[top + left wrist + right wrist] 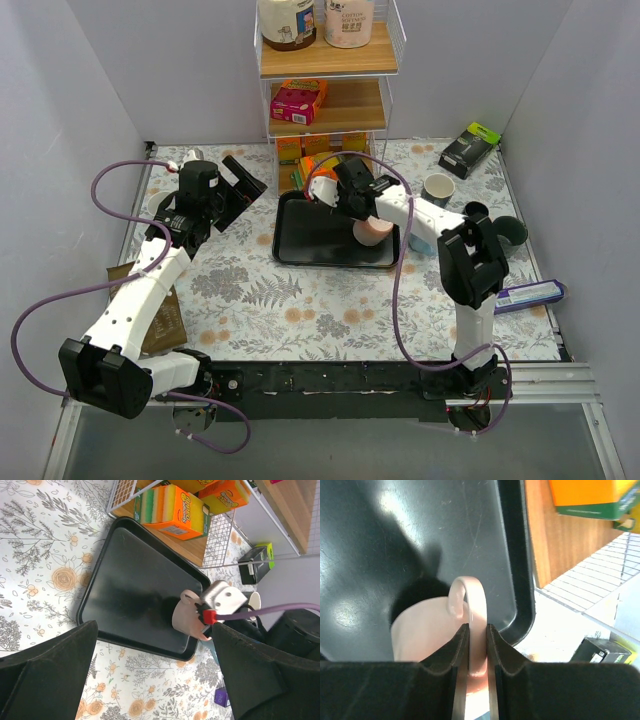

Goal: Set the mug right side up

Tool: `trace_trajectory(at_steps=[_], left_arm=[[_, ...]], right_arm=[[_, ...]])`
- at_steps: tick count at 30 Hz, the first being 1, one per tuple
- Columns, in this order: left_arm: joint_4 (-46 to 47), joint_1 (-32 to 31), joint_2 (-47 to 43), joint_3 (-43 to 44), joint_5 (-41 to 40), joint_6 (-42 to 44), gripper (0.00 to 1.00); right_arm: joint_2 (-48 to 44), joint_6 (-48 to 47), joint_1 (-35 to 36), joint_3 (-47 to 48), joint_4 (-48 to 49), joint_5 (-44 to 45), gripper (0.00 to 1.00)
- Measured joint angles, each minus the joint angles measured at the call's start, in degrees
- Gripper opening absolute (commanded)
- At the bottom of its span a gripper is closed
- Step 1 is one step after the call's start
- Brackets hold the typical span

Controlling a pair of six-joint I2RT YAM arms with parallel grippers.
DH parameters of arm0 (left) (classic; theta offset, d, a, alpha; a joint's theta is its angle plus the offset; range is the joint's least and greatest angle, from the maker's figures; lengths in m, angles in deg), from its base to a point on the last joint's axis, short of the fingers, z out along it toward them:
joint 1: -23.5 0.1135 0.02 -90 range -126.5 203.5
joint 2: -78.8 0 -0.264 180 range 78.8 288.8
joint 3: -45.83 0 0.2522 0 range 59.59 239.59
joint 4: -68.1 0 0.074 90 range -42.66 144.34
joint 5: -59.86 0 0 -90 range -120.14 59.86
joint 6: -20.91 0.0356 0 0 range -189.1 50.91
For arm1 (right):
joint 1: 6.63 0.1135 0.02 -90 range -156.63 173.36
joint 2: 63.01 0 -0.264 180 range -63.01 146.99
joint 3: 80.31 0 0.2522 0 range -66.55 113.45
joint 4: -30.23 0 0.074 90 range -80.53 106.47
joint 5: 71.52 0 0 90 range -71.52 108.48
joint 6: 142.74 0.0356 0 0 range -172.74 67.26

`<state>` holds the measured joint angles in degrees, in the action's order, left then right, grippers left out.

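The grasp is made; the turn itself looks not yet done. The right hand is shut on the handle of the pink mug, its 2 fingers pinching the loop from either side. The mug sits at the 4 o'clock corner of the black tray. No view shows its mouth, and I cannot tell whether it rests on the tray or hangs just above it.

The left hand hovers wide and empty at the tray's 9 o'clock.

Next, I judge, comes a lift clear of the tray, then a wrist roll until the mouth faces up. The handle is a thin hold, so the mug may swivel.

The orange and green boxes at the tray's 12 o'clock carry script that looks like Scour Daddy. The labels higher on the shelf are too small to read.
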<state>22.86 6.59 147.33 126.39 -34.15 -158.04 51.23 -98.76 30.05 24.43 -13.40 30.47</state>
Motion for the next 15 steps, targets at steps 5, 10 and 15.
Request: trace_trajectory(at_steps=[5,10,15], left_arm=[[0.79,0.17,0.13,0.0,1.88,-0.24,0.98],[2.23,0.31,0.81,0.0,5.22,-0.72,0.98],[4.17,0.31,2.49,0.0,10.45,-2.49,0.98]], right_arm=[[-6.32,3.17,-0.07,-4.33,5.49,-3.06,0.01],[-14.01,7.65,0.02,-13.03,14.58,-5.11,0.01],[-22.23,13.81,0.11,-25.42,26.49,-5.46,0.01]])
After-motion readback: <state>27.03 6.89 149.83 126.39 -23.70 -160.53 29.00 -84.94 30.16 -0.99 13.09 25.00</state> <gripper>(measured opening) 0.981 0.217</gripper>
